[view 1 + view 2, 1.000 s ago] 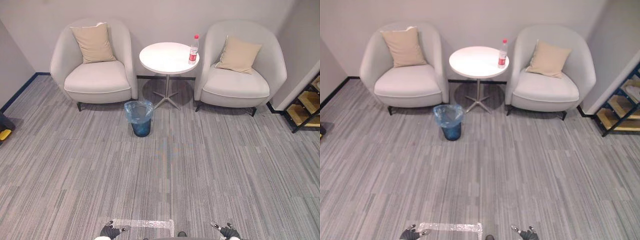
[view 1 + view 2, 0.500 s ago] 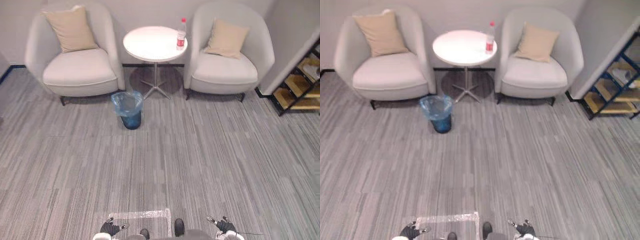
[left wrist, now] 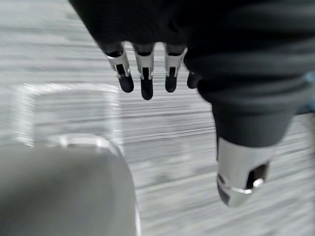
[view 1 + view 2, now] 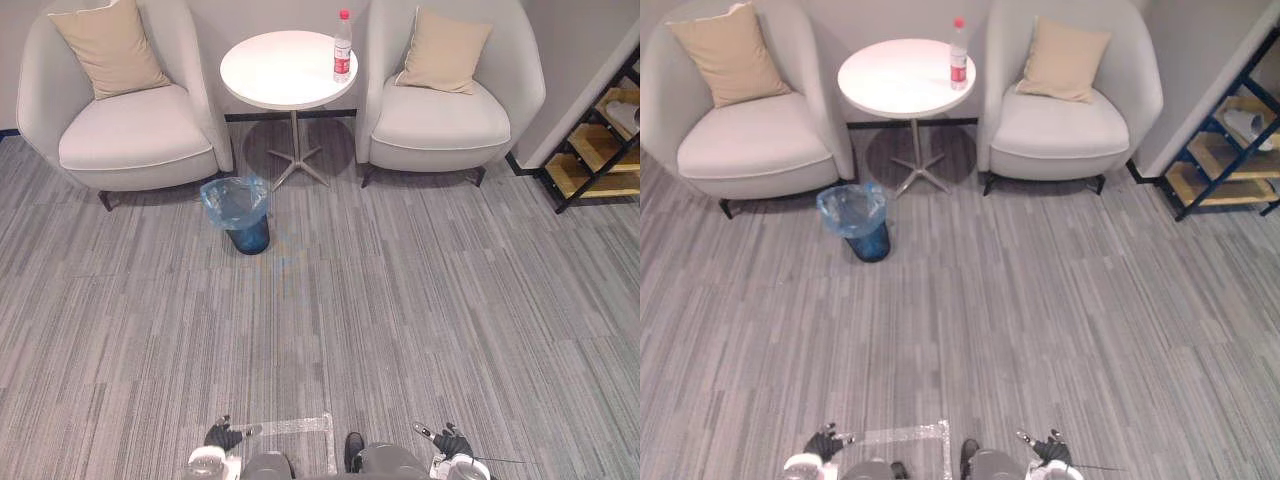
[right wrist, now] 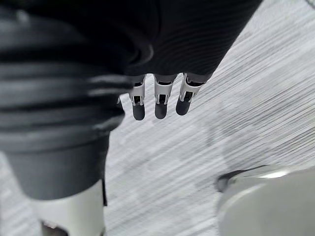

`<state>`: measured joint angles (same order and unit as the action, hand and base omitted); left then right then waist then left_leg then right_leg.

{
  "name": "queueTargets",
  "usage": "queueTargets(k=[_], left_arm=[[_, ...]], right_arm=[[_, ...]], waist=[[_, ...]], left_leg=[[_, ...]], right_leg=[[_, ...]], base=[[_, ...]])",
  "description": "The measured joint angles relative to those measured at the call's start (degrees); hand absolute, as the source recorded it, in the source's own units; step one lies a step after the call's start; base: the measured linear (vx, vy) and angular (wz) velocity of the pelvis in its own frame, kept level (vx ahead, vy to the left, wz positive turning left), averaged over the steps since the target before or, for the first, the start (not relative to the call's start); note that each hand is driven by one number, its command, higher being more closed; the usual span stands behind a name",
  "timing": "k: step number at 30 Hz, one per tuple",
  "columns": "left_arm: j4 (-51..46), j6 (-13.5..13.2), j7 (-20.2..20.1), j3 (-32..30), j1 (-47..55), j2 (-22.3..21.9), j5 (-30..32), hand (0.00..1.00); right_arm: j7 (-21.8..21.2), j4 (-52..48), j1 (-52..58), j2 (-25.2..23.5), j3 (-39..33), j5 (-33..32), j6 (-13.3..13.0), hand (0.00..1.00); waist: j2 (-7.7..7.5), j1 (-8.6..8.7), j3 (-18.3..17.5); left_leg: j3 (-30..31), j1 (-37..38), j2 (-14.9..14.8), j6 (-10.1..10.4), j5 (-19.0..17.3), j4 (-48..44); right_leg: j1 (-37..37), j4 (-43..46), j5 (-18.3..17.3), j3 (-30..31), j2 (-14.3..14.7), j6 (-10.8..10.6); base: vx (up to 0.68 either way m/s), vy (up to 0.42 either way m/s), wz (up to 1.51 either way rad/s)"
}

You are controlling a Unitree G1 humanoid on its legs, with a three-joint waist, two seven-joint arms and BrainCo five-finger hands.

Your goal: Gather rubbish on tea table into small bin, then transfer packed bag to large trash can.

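Upright on the round white tea table [image 4: 275,75], a plastic bottle [image 4: 342,47]: long axis vertical, red cap up (red label round its middle), close to the rim on the robot's right. On the carpet [image 4: 400,300] before the table and toward the left, the small bin [image 4: 241,234], mouth up, lined with a blue bag [image 4: 232,195], just beside the left armchair [image 4: 130,145]. Close against the table's other side, the right armchair [image 4: 440,120]; at the far right edge, a shelf rack [image 4: 600,150]. Broad open carpet between table and robot. Low at the near edge, left hand [image 4: 222,437] and right hand [image 4: 447,440], well apart from bottle and bin, fingers [image 3: 146,81] hanging straight and relaxed, holding nothing, touching nothing.
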<state>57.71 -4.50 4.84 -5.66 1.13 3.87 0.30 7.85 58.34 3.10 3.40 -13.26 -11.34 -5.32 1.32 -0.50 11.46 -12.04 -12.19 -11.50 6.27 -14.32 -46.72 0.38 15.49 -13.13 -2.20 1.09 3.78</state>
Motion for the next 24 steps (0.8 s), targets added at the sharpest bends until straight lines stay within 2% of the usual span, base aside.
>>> queueTargets(k=[3, 5, 7, 8, 9, 10, 11, 12, 13, 14, 15, 16, 17, 18, 20, 21, 22, 23, 24], left_arm=[[-1.7, -0.2, -0.1, -0.1, -0.3, -1.2, -0.5, 0.0], [-2.5, -0.3, 0.0, -0.1, -0.4, -1.3, -0.6, 0.0], [-2.2, -0.3, 0.0, 0.0, -0.2, -1.5, -0.9, 0.0], [-1.9, -0.4, 0.0, -0.1, 0.0, -1.6, -2.0, 0.0], [-2.0, -0.6, 0.0, -0.1, 0.1, -1.6, -2.3, 0.0], [-1.9, -0.9, -0.1, -0.1, 0.4, -0.6, -2.3, 0.0], [-1.9, -0.9, 0.0, -0.1, 0.3, -0.2, -2.3, 0.0], [-1.5, -0.8, 0.0, -0.1, 0.2, 0.1, -2.3, 0.0], [-1.0, -0.7, 0.0, 0.1, 0.1, 0.2, -2.3, 0.0], [-0.9, -0.2, 0.0, 0.7, 0.1, 0.3, -2.3, 0.0], [-0.9, 0.0, 0.0, 1.5, 0.0, 0.2, -2.3, 0.0], [-0.9, 0.0, 0.0, 2.4, 0.0, 0.2, -2.3, 0.0], [-0.8, 0.0, 0.0, 2.8, -0.1, -0.1, -2.6, 0.0], [-0.8, 0.0, 0.0, 2.8, -0.2, -0.6, -2.7, 0.0], [-0.6, 0.0, -0.1, 2.8, -0.3, -1.0, -2.8, 0.0], [-0.5, -0.1, -0.1, 2.8, -0.6, -1.2, -2.8, 0.0], [0.4, -0.1, -0.1, 3.0, -0.9, -1.2, -2.8, 0.0], [0.7, -0.1, -0.1, 3.1, -1.0, -1.2, -2.8, 0.0], [1.5, -0.1, -0.1, 3.2, -0.9, -1.1, -2.8, 0.0]], right_arm=[[0.0, -1.3, 0.0, -1.1, 0.1, 0.0, 0.0, 0.0], [0.3, -1.2, -0.2, -1.1, 0.1, 0.0, 0.0, 0.0], [0.6, -0.8, -0.3, -0.9, 0.1, 0.0, 0.0, 0.0], [0.6, -0.3, -0.6, -0.7, 0.1, 0.0, 0.0, 0.0], [0.6, 0.4, -0.7, -0.8, 0.2, 0.1, 0.1, 0.0], [0.5, 1.1, -0.2, -1.7, 0.2, 0.1, 0.1, 0.0], [0.4, 1.1, -0.1, -2.3, 0.2, 0.1, 0.2, 0.0], [0.4, 1.0, -0.2, -2.9, 0.2, 0.2, 0.1, 0.0], [0.1, 0.7, -0.2, -3.1, 0.1, 0.3, 0.1, 0.0], [0.0, 0.2, -0.2, -3.0, 0.1, 0.3, 0.1, 0.0], [-0.2, -0.7, -0.1, -3.0, 0.0, 0.7, 0.1, 0.0], [-0.2, -1.2, 0.0, -2.9, 0.0, 1.4, 0.1, 0.0], [-0.5, -1.6, -0.3, -2.9, 0.1, 2.2, 0.1, 0.0], [-0.6, -1.5, -0.7, -2.7, 0.1, 2.5, 0.2, 0.0], [-0.6, -1.8, -0.8, -2.6, 0.1, 2.7, 0.1, 0.0], [-0.7, -1.9, -0.9, -2.5, 0.2, 2.8, 0.1, 0.0], [-0.8, -2.2, -1.0, -2.2, 0.2, 2.9, 0.1, 0.0], [-0.8, -2.3, -1.0, -2.0, 0.3, 2.9, 0.1, 0.0], [-0.8, -1.7, -0.9, -1.8, 0.4, 2.9, 0.2, 0.0]], waist=[[0.15, -0.56, 0.2], [-0.13, -1.29, 0.5], [0.13, -1.8, 0.2], [0.45, -2.25, 0.1], [-0.24, -2.89, -0.6], [-2.45, -3.02, -2.0], [-3.4, -3.08, -2.7], [-3.95, -3.3, -3.1], [-4.17, -2.97, -3.2], [-4.01, -2.74, -3.1], [-3.79, -2.42, -2.9], [-3.63, -2.38, -2.9], [-3.11, -2.36, -2.6], [-2.86, -2.31, -2.4], [-2.48, -2.19, -2.3], [-2.45, -1.98, -2.3], [-2.35, -1.52, -2.3], [-2.28, -1.27, -2.3], [-2.38, -0.81, -2.4]], left_leg=[[0.0, -5.1, 0.5, -0.8, -0.8, 2.4], [0.1, -6.5, 2.9, -1.2, -0.4, 9.5], [3.4, -5.9, 7.0, -1.5, 3.5, 23.6], [5.1, -5.8, 7.8, -2.7, 5.9, 25.8], [5.1, -5.8, 9.0, -4.2, 7.4, 24.7], [3.2, -5.8, 10.2, -4.8, 4.6, 23.4], [2.2, -5.5, 10.7, -5.0, 3.4, 23.3], [1.1, -4.1, 11.0, -5.8, 2.5, 23.3], [0.0, -2.0, 11.1, -6.5, 1.4, 23.7], [-0.2, 0.2, 11.4, -6.9, 0.2, 24.1], [-0.5, 3.0, 11.4, -7.0, -1.0, 24.7], [-0.6, 5.0, 11.4, -7.2, -1.5, 25.4], [-0.5, 8.8, 11.4, -7.1, -1.7, 27.5], [-0.4, 12.5, 11.0, -7.1, -1.6, 30.2], [0.2, 16.7, 10.0, -7.1, -1.6, 32.7], [0.5, 18.0, 9.3, -7.1, -1.6, 33.0], [1.7, 19.2, 8.6, -7.1, -1.6, 33.6], [2.1, 19.5, 8.4, -7.1, -1.6, 33.7], [3.4, 20.4, 8.1, -6.5, -1.9, 33.7]], right_leg=[[2.7, -2.3, -1.0, 2.7, -0.5, 0.7], [4.0, -3.4, -2.4, 4.1, -1.6, 0.3], [4.9, -4.1, -4.4, 6.1, -2.6, -1.1], [5.1, -3.9, -5.5, 7.3, -2.5, -1.8], [5.3, -3.5, -6.9, 8.9, -3.5, -2.6], [5.5, -2.3, -7.4, 9.1, -5.2, -3.8], [4.1, 0.6, -7.5, 9.2, -5.9, -4.3], [1.5, 7.1, -7.0, 9.2, -6.3, -5.5], [-1.1, 14.6, -5.9, 8.9, -6.7, -8.8], [-4.1, 22.7, -4.0, 8.0, -7.4, -13.7], [-7.4, 31.4, -3.3, 6.3, -8.1, -16.0], [-9.5, 35.8, -3.5, 4.2, -8.8, -15.4], [-11.9, 39.5, -4.1, -0.2, -10.4, -13.5], [-13.2, 39.9, -5.2, -3.9, -11.1, -11.0], [-15.6, 37.6, -6.7, -8.2, -11.1, -7.9], [-17.8, 33.7, -7.0, -10.3, -10.7, -7.2], [-20.4, 27.3, -6.1, -11.0, -9.7, -6.1], [-21.1, 24.8, -5.3, -10.9, -9.0, -5.7], [-22.2, 15.8, -0.6, -9.3, -7.0, -5.0]], base=[[0.2, 0.066, -0.4], [0.25, 0.154, -0.34], [0.24, 0.185, -0.45], [0.33, 0.283, -0.68], [0.51, 0.337, -0.61], [0.54, 0.314, -0.53], [0.57, 0.267, -0.49], [0.48, 0.21, -0.48], [0.48, 0.219, -0.41], [0.48, 0.19, -0.25], [0.37, 0.127, -0.16], [0.46, 0.115, -0.12], [0.46, 0.069, -0.09], [0.46, 0.044, -0.04], [0.44, -0.032, 0.09], [0.52, -0.119, 0.28], [0.43, -0.139, 0.3], [0.45, -0.194, 0.37], [0.48, -0.228, 0.41]])
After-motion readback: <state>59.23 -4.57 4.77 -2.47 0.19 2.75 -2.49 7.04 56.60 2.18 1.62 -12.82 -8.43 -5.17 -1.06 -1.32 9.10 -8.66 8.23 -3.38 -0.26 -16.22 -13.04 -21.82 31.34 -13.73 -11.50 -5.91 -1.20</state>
